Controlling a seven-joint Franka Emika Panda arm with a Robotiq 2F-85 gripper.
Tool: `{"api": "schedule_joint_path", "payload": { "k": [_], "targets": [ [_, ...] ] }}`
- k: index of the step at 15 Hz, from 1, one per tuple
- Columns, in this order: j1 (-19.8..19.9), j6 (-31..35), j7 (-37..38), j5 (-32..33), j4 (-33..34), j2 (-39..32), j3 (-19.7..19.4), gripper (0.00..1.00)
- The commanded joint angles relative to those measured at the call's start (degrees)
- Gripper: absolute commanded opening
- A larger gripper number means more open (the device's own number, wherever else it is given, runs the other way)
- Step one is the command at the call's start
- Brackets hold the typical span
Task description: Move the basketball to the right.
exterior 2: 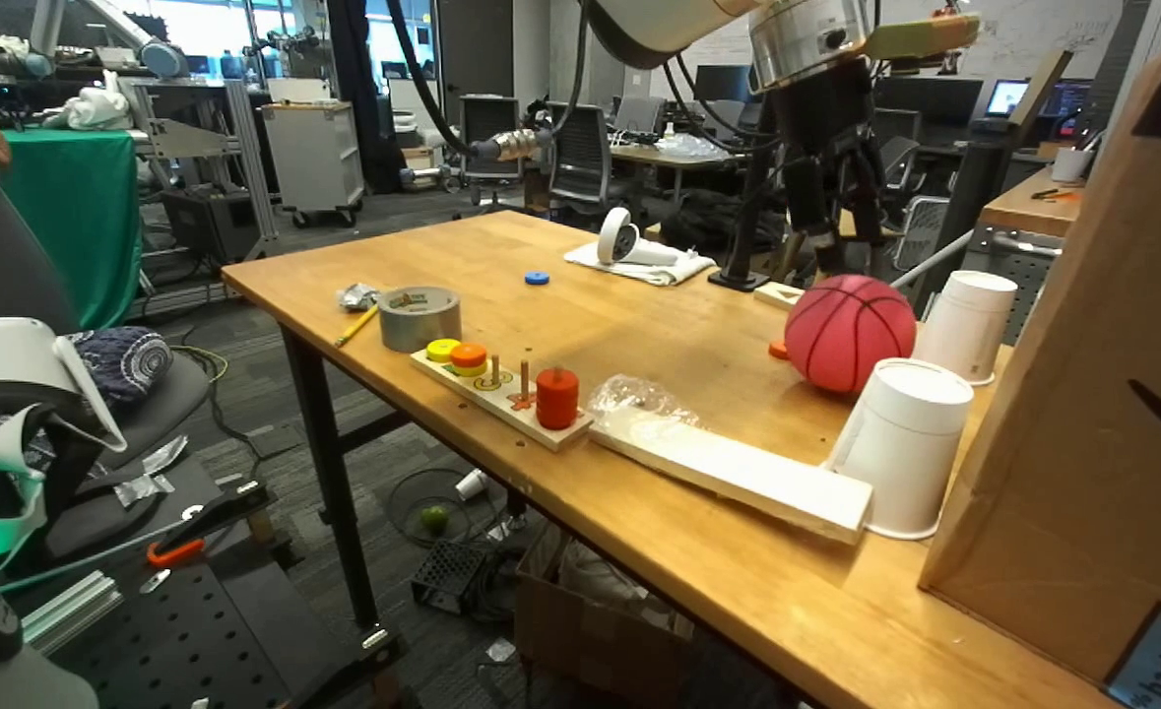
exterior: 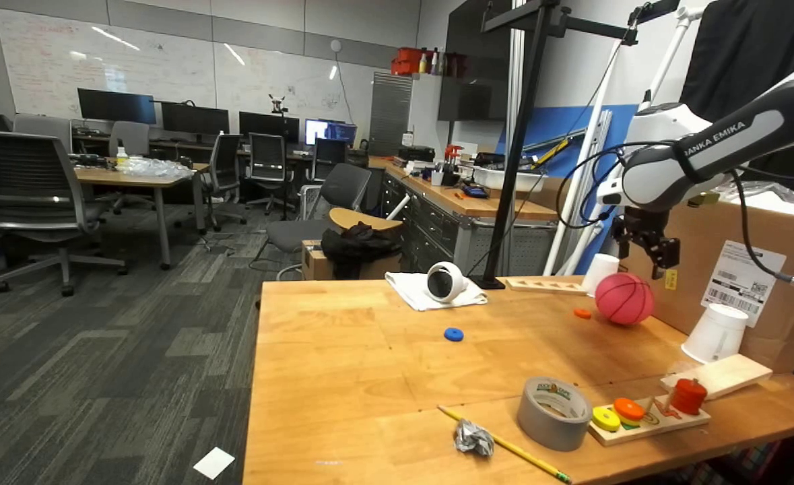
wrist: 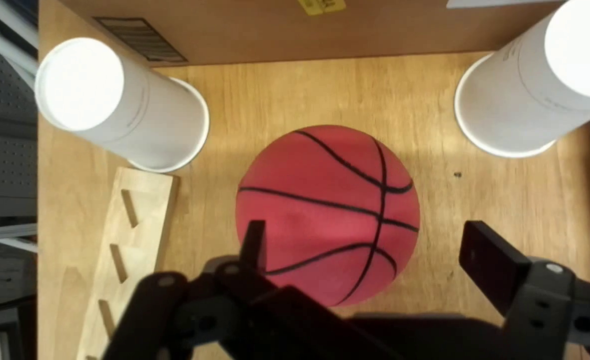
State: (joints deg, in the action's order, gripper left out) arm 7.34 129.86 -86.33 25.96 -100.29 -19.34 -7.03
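Note:
The basketball, a pinkish-red ball with black lines, rests on the wooden table in both exterior views. It also shows in the wrist view, whole but for its lower left part behind a finger. My gripper is open and empty, with its fingers wide apart. In both exterior views the gripper hangs above the ball with its fingers pointing down. In the wrist view the left finger overlaps the ball's left side and the right finger stands off to the ball's right.
Two upturned white cups flank the ball, in front of a cardboard box. A slotted wooden strip lies near one cup. An orange ring lies beside the ball. A tape roll and toy board stand farther off.

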Motion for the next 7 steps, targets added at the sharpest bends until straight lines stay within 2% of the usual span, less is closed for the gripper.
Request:
{"api": "schedule_joint_path", "payload": {
  "k": [1,7],
  "targets": [
    [0.1,-0.3,0.8,-0.4,0.0,0.4,0.7,1.0],
    [0.1,-0.3,1.9,-0.6,-0.5,0.9,0.8,1.0]
  ]
}}
